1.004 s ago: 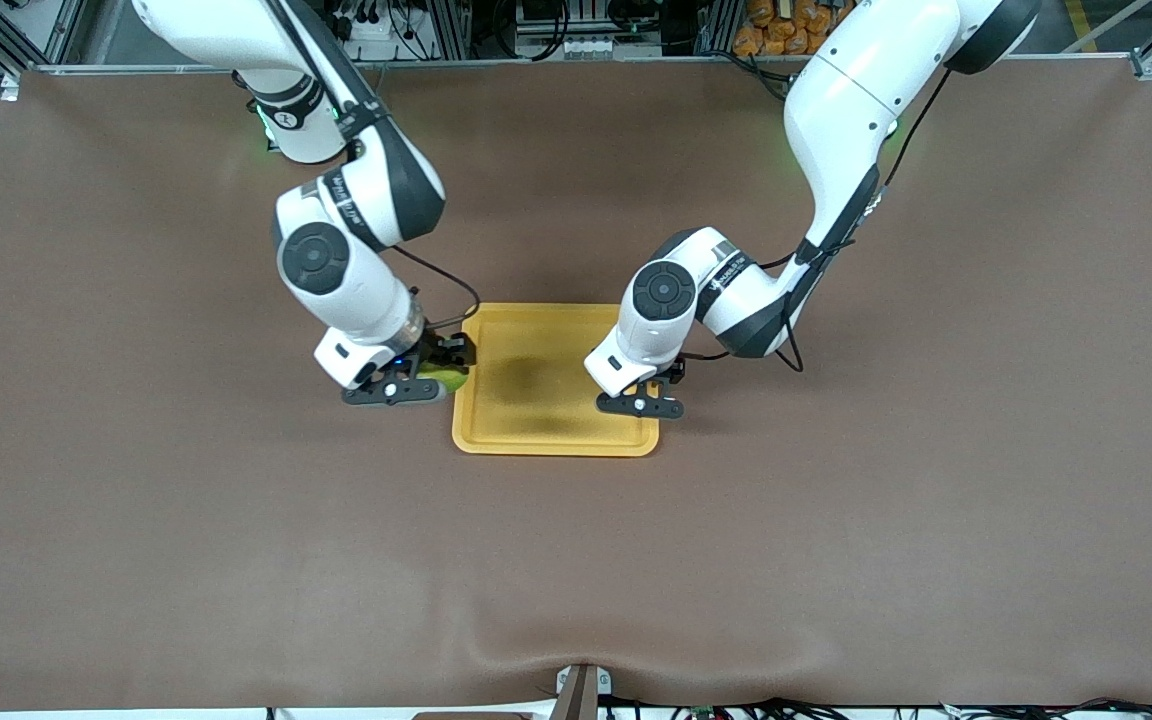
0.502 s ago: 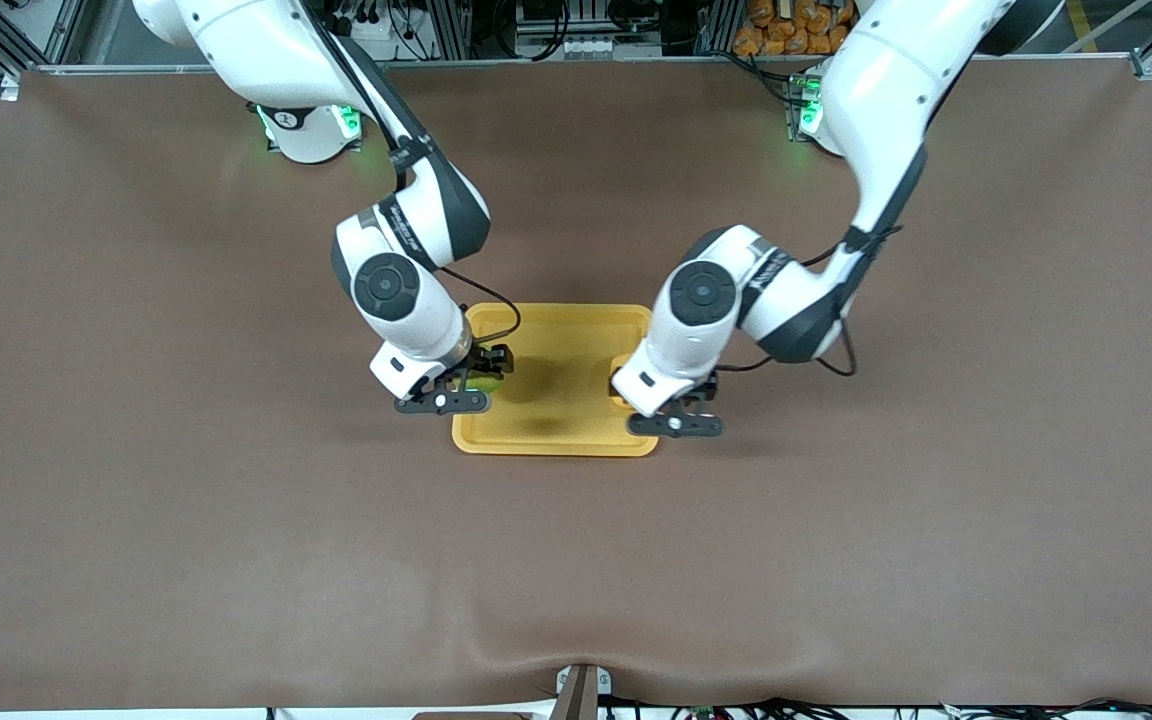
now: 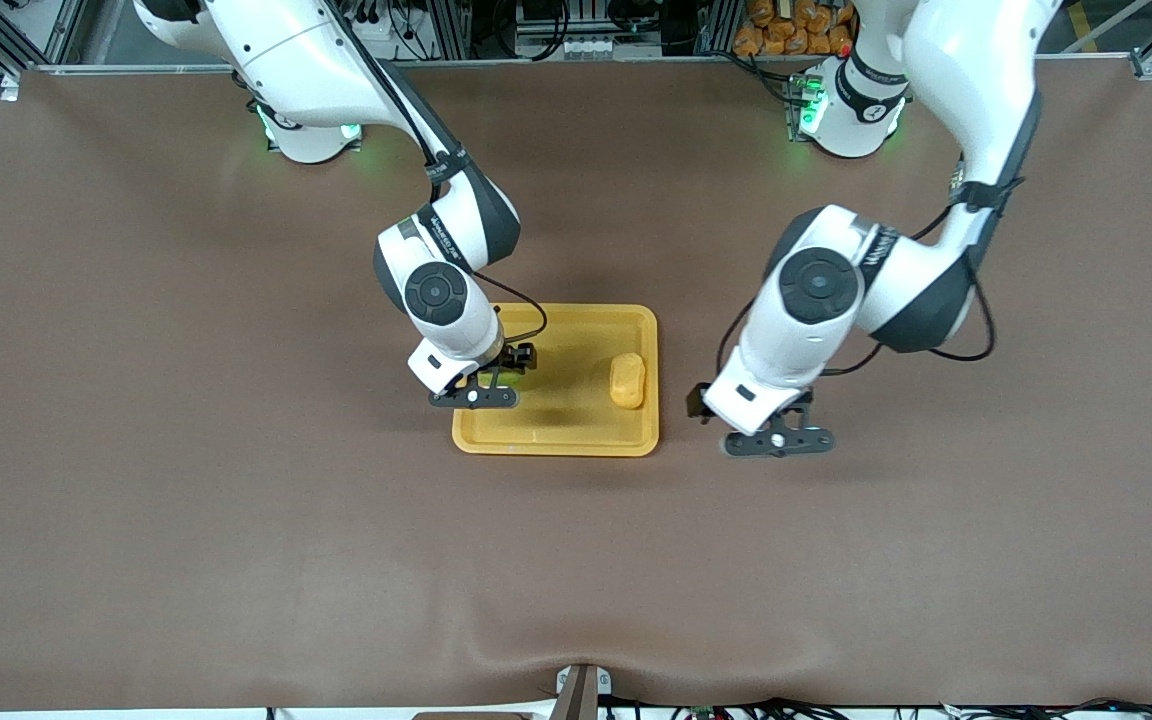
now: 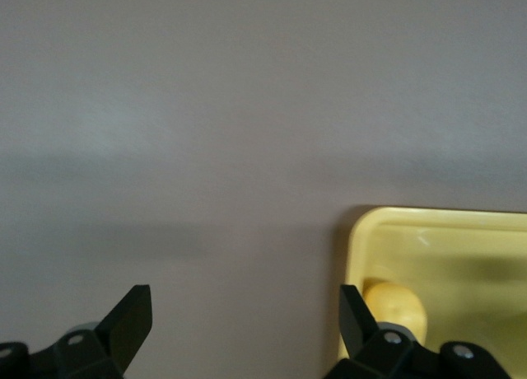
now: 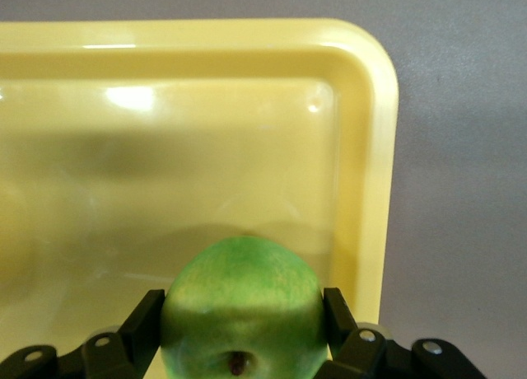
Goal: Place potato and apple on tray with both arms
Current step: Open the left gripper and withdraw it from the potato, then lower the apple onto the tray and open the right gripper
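Front camera looks down high across the table; wrist cameras hover close, sharing the tray point(image 3: 556, 440).

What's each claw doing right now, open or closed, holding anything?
Left claw: open, empty, over bare table beside the tray; the potato lies on the tray.
Right claw: closed on the apple, over the tray.

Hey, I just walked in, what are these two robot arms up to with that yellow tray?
They are loading a yellow tray. The potato already lies on it, at the end toward the left arm. The left gripper is open and empty, over the bare table beside that end of the tray. The right gripper is shut on the green apple and holds it over the tray's end toward the right arm, not yet released.
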Robot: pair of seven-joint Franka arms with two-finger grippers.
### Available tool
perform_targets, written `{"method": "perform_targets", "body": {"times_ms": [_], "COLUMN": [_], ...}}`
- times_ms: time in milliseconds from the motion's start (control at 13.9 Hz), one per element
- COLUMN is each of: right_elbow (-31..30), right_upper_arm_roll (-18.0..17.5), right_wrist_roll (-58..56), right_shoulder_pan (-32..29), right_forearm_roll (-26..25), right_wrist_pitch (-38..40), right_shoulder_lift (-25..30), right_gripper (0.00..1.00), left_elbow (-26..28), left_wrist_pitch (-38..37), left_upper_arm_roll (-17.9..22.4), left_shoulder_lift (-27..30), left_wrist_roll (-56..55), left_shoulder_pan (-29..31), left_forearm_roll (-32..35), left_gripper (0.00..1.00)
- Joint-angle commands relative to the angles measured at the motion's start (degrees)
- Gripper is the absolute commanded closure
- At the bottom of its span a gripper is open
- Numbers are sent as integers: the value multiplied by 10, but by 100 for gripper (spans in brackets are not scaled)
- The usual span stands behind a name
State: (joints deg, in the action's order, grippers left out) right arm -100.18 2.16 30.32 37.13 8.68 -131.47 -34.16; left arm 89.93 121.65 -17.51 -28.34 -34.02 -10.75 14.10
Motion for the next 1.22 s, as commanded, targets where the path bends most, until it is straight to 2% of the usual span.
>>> {"method": "perform_targets", "body": {"times_ms": [0, 72, 143, 215, 502, 933, 1148], "right_elbow": [14, 13, 13, 12, 13, 15, 14], "right_upper_arm_roll": [6, 6, 6, 6, 6, 17, 26], "right_wrist_roll": [11, 11, 11, 11, 11, 6, 7], "right_shoulder_pan": [6, 8, 8, 10, 11, -6, -21], "right_forearm_roll": [-2, -2, -2, -2, -2, -2, -2], "right_wrist_pitch": [-4, -4, -3, -3, 4, 47, 71], "right_shoulder_lift": [-13, -13, -14, -14, -7, 47, 72], "right_gripper": [74, 54, 13, 0, 0, 0, 0], "left_elbow": [10, 8, 0, -13, -62, -63, -61], "left_wrist_pitch": [-27, -39, -57, -83, -158, -199, -230], "left_upper_arm_roll": [-6, -7, -7, -7, -2, -10, -9], "left_shoulder_lift": [28, 33, 36, 37, 43, 85, 112], "left_wrist_roll": [29, 29, 30, 31, 48, 85, 130], "left_shoulder_pan": [29, 36, 42, 45, 49, 96, 133], "left_forearm_roll": [2, 3, 3, 3, 3, 1, -40], "left_gripper": [0, 0, 0, 0, 0, 0, 0]}}
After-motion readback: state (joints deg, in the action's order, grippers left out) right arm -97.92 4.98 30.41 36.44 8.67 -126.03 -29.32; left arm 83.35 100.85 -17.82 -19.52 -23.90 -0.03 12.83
